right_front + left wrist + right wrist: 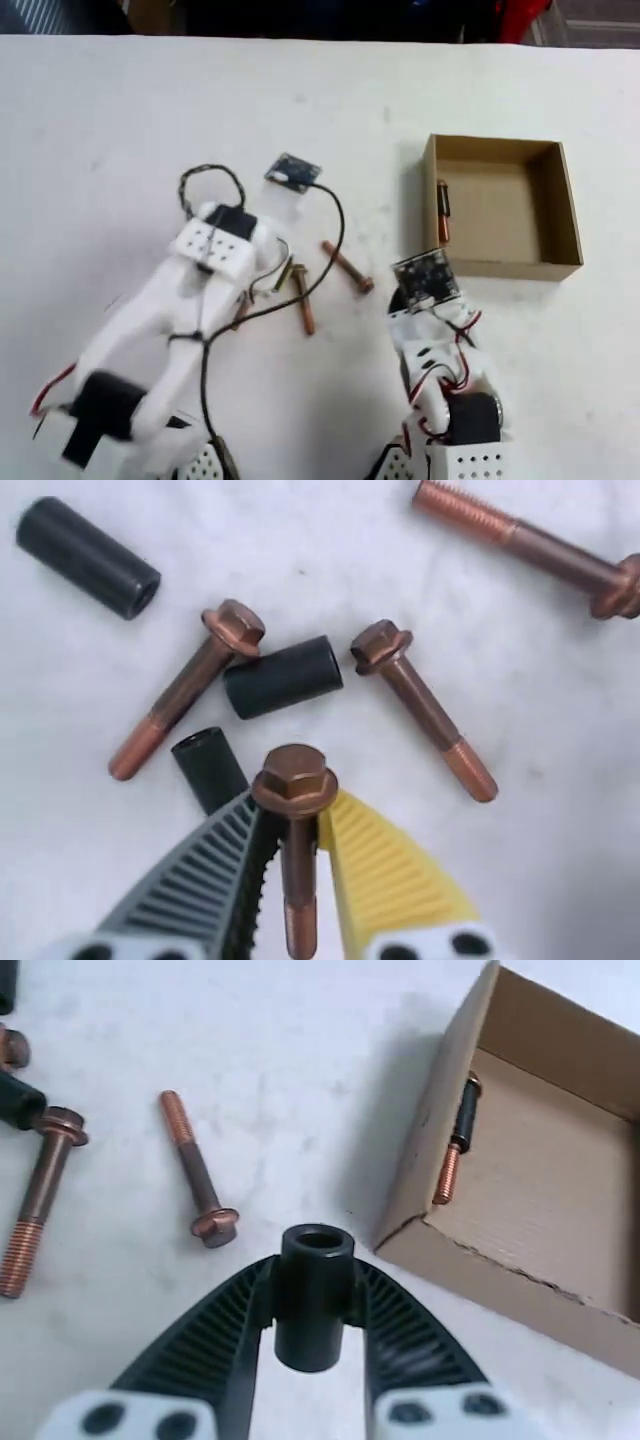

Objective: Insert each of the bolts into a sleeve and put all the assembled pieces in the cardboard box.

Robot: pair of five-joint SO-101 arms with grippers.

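Right, the left claw (293, 802) is clamped on a copper bolt (298, 880), whose hex head pokes out past the fingertips. The right claw (315, 1265) is squeezed on a black sleeve (312, 1305), open bore pointing away from the wrist. Just beyond the left claw, three loose sleeves (283, 675) and three loose bolts (425, 705) lie scattered on the white bench (150, 110), one sleeve nestled between two bolt heads. In the high view the bolts sit at about nine o'clock from the right claw. Further out, at one o'clock from it, stands the cardboard box (505, 268). One assembled piece (443, 212) lies inside, along the wall on the box's nine o'clock side.
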